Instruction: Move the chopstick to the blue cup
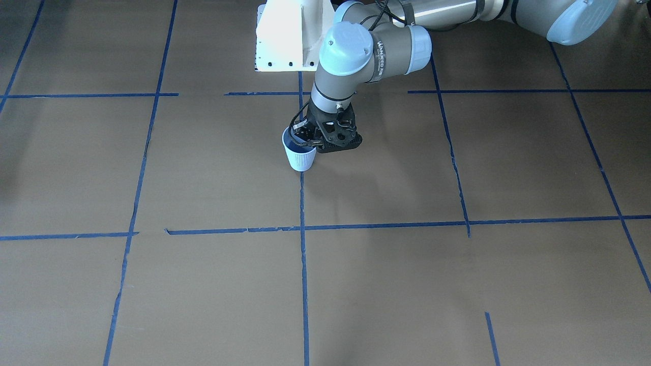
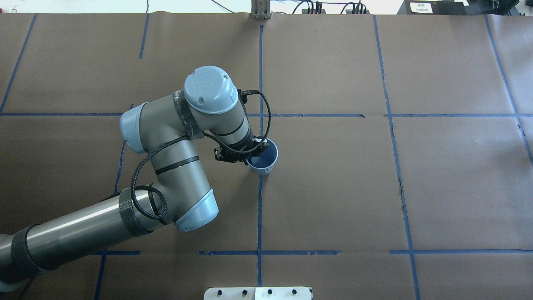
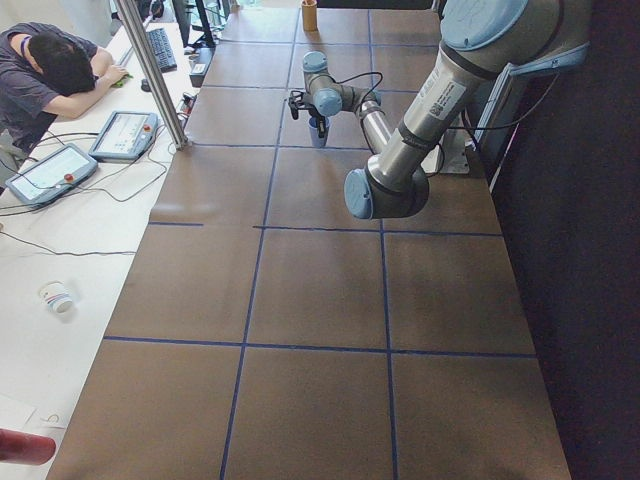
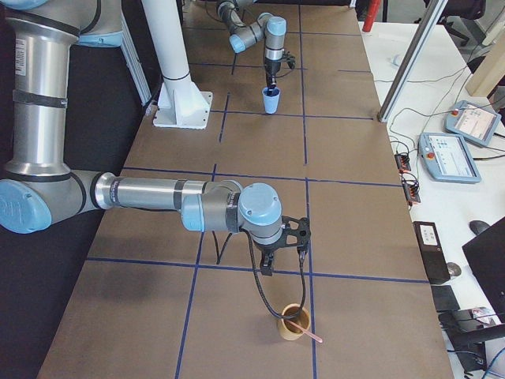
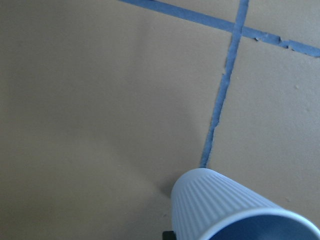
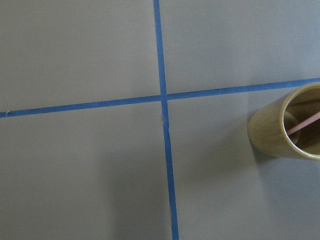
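The pale blue ribbed cup (image 1: 301,158) is held just above the brown table near the centre tape line; it also shows in the overhead view (image 2: 266,161) and the left wrist view (image 5: 220,207). My left gripper (image 1: 306,144) is at the cup's rim, one finger inside and one against the outer wall, shut on the wall. A pinkish-red chopstick (image 4: 306,329) leans in a tan bamboo cup (image 4: 290,324) at the table's right end, also in the right wrist view (image 6: 305,122). My right gripper (image 4: 276,257) hovers just beside that tan cup; it is open.
The white robot pedestal (image 1: 285,35) stands behind the blue cup. Blue tape lines (image 2: 260,200) divide the table. A person (image 3: 50,70) sits at a side desk with teach pendants (image 4: 450,154). A small paper cup (image 3: 57,296) lies on that side surface.
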You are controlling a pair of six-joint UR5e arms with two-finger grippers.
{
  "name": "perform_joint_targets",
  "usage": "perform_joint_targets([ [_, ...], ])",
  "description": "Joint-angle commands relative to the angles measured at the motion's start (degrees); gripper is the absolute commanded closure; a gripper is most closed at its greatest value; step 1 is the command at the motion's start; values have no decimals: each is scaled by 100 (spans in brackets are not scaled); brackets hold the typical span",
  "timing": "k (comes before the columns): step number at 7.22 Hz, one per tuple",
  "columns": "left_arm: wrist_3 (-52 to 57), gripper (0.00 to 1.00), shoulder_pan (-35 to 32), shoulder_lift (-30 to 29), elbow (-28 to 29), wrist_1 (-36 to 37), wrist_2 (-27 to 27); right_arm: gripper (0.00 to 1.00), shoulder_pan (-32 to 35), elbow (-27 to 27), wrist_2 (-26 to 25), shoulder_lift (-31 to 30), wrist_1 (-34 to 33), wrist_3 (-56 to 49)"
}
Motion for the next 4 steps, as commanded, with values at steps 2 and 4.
perform_joint_targets([
  [2, 57, 35, 13, -82, 169, -125, -3, 0, 0, 13, 19, -5, -14, -3],
  [4, 75, 19, -22, -39, 64, -107, -3, 0, 0, 13, 28, 4, -14, -3],
])
